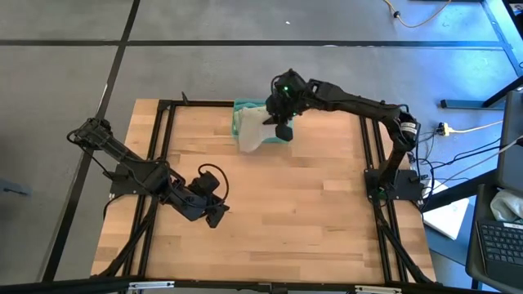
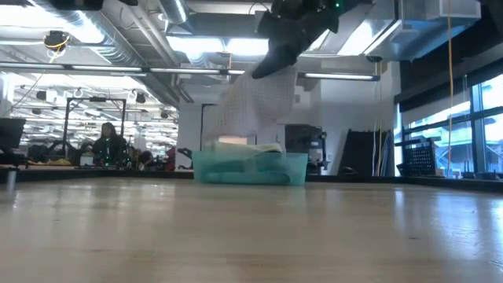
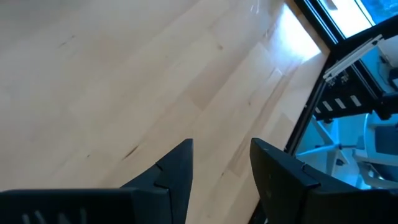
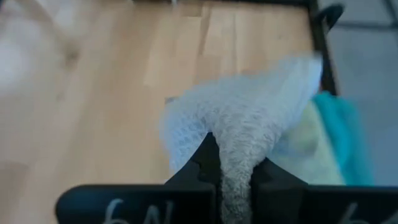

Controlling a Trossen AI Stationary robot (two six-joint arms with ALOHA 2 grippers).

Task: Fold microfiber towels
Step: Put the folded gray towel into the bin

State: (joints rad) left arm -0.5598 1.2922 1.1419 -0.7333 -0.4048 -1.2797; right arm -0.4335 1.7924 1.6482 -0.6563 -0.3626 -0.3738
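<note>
Wooden planks of the counter (image 1: 270, 204) lie bare in front of me, with a workshop and a seated person far behind in the low view. At the far edge sits the teal bin (image 2: 250, 167), with more cloths (image 1: 245, 110) heaped inside. My right pincer (image 1: 276, 121) hangs above that bin, clamped on a light grey towel (image 4: 239, 124) that bunches between its fingers and drapes down over the bin's near side. My left pincer (image 3: 221, 171) waits high over the near-left part of the counter, fingers narrowly parted around nothing. By my reckoning the job is barely begun: one towel is just being lifted out, no folded cloth shows anywhere on the counter, and this one has yet to be spread flat and folded, with the rest in the bin to follow.
</note>
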